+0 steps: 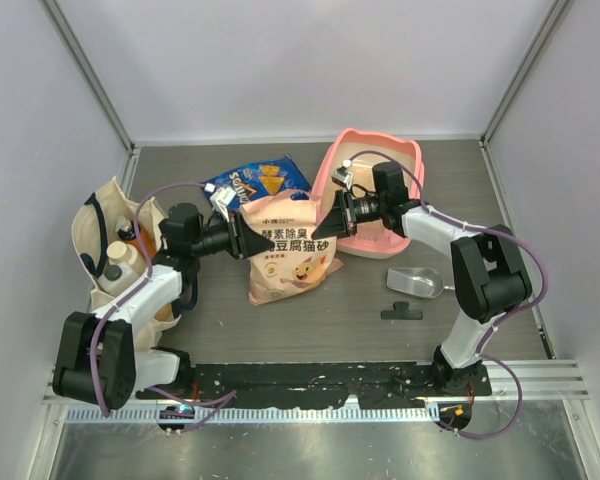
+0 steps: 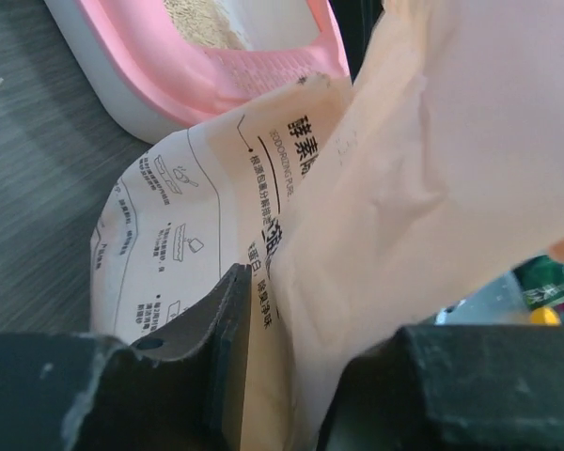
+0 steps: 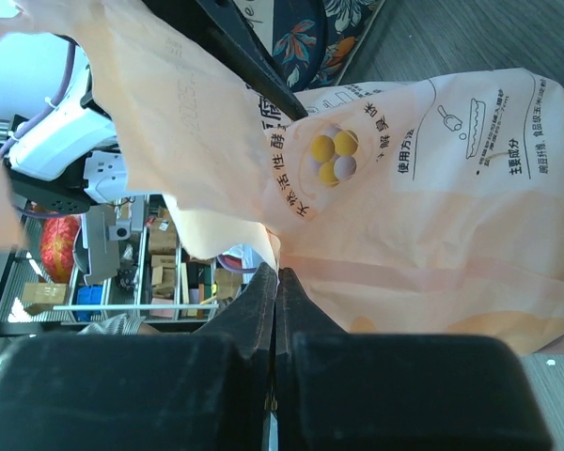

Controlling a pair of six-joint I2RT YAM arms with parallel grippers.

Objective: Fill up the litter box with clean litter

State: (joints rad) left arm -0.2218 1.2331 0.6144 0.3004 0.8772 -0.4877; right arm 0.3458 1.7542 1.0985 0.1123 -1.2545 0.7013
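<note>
The pinkish-beige litter bag (image 1: 285, 250) with the orange cartoon cat stands in the middle of the table, held up between both grippers. My left gripper (image 1: 245, 240) is closing on its left upper edge; in the left wrist view the bag (image 2: 385, 188) runs between the jaws (image 2: 291, 376). My right gripper (image 1: 330, 215) is shut on the bag's right top corner, its fingertips (image 3: 263, 291) pinching the bag's edge (image 3: 432, 188). The pink litter box (image 1: 365, 246) lies behind and right of the bag. Some beige litter (image 2: 202, 23) lies in the box (image 2: 263, 75).
A blue Doritos bag (image 1: 260, 180) lies behind the litter bag. A cream tote bag (image 1: 115, 245) with bottles stands at the left. A metal scoop (image 1: 417, 283) and a black clip (image 1: 401, 312) lie at the front right.
</note>
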